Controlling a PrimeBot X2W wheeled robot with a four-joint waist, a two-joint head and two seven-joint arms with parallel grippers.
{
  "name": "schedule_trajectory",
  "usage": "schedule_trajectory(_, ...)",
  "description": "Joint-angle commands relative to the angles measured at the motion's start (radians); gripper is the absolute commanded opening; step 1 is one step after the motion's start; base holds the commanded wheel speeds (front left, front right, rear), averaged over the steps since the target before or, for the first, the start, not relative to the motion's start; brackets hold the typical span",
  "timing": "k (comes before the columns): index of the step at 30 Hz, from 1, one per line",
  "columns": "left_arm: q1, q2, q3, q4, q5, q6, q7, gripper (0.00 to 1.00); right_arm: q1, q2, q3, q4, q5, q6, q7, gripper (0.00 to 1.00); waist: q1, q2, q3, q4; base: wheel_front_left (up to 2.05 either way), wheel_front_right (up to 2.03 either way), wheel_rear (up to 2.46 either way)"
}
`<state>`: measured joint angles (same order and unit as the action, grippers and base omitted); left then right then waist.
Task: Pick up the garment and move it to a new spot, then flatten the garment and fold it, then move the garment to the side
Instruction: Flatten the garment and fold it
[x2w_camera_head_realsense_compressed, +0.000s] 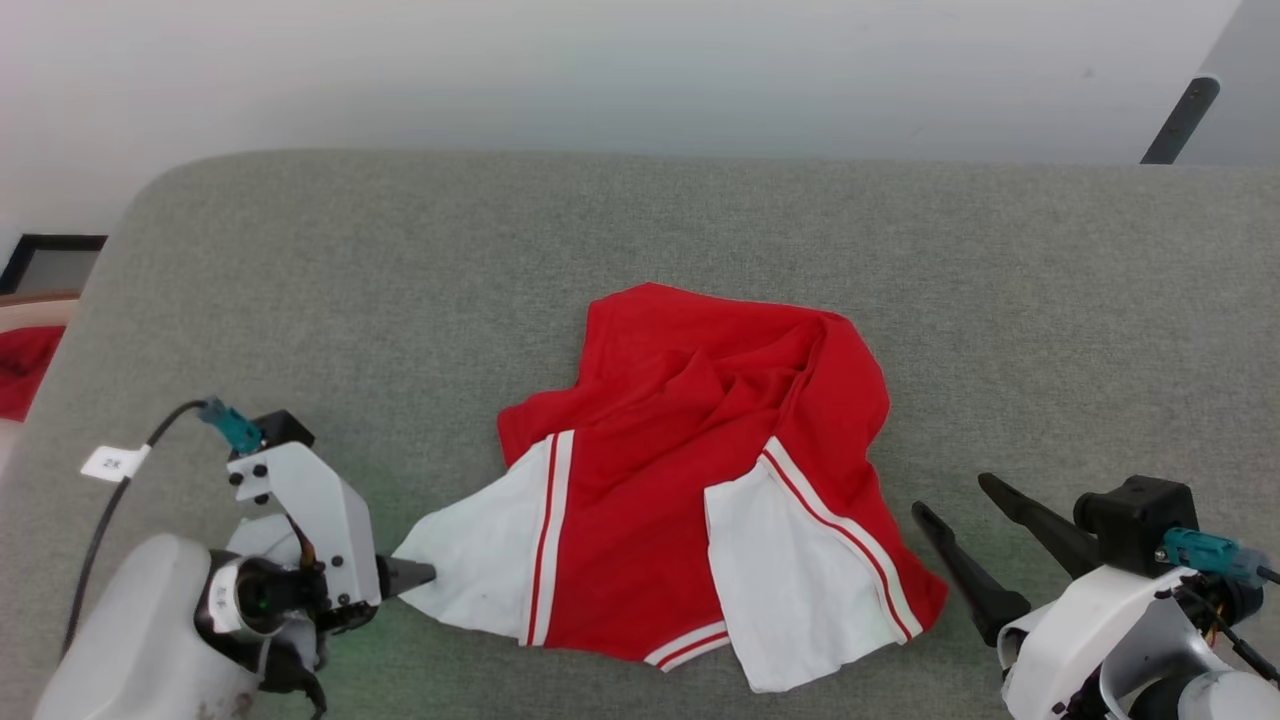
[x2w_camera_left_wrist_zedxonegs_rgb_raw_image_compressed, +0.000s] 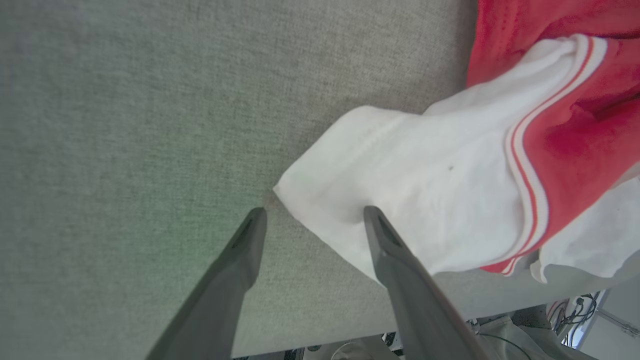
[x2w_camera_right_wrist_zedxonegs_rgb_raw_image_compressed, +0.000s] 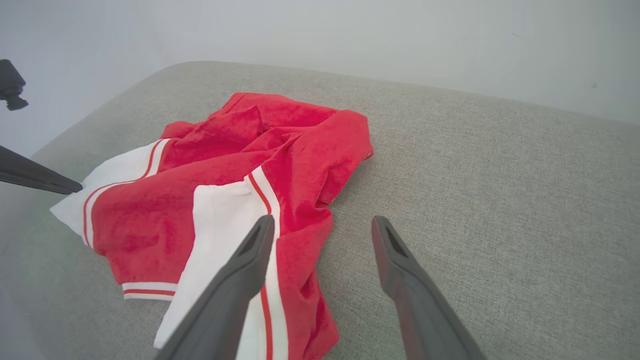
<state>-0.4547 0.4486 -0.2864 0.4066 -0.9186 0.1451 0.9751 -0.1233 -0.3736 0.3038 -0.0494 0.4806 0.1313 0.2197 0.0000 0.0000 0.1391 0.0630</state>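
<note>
- The garment lies crumpled near the front middle of the grey padded surface. Its red body is bunched into folds toward the back, and its two white sleeve sections are spread toward the robot.
- The left white sleeve runs out to a pointed corner that reaches furthest toward the robot's left. It is the loosest, easiest part to take hold of, which is likely why the left arm is there.
- The right white sleeve lies flatter over the red hem, with its stripe band running diagonally.
- The left gripper is low at that sleeve corner with its fingers apart. One finger lies over the white cloth and the other is on the bare surface just beside the corner tip. The corner sits between them, but nothing is clamped yet.
- This looks like the approach to a pinch, either to lift the shirt or to pull the sleeve outward and flatten it. Closing here should catch only a thin edge of soft jersey, so the hold may slip.
- The right gripper is just beside the garment's right edge, with its fingers spread and holding nothing. It is angled toward the cloth, probably ready to take the opposite side.
- A plain red cloth lies off the surface at the far left, well apart from the work.
</note>
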Motion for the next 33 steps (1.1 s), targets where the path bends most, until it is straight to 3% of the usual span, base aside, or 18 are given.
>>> schedule_trajectory(1,-0.007,-0.006,-0.003,0.015,0.008,-0.012,-0.008,1.0,-0.014,-0.003,0.006,-0.005,0.003,-0.001,0.003,1.0,0.0,0.0,0.0,0.001,0.0,0.0,0.0)
schedule_trajectory(7,-0.034,-0.035,-0.002,0.091,-0.007,-0.044,-0.048,1.0,-0.014,-0.013,0.046,-0.026,0.038,-0.001,0.044,1.0,0.0,0.0,0.002,0.001,0.0,0.0,0.0)
schedule_trajectory(8,-0.04,-0.039,-0.002,0.103,-0.006,-0.052,-0.057,0.94,-0.014,-0.014,0.052,-0.03,0.044,-0.001,0.053,1.0,0.0,0.0,0.002,0.001,0.0,0.0,0.0)
schedule_trajectory(10,-0.048,-0.046,0.001,0.129,-0.008,-0.067,-0.078,0.0,-0.011,-0.02,0.077,-0.042,0.07,-0.001,0.08,1.0,0.0,0.0,0.003,0.002,0.0,0.0,0.0)
schedule_trajectory(21,-0.1,-0.071,-0.001,0.22,-0.008,-0.112,-0.133,0.0,0.018,-0.054,0.17,-0.127,0.184,-0.001,0.316,1.0,0.0,0.0,0.005,0.004,0.0,0.0,0.0)
schedule_trajectory(33,-0.16,-0.107,-0.021,0.257,-0.004,-0.155,-0.165,0.0,-0.01,-0.056,0.223,-0.124,0.124,-0.001,0.434,1.0,0.0,0.0,0.053,0.028,0.0,0.0,0.0)
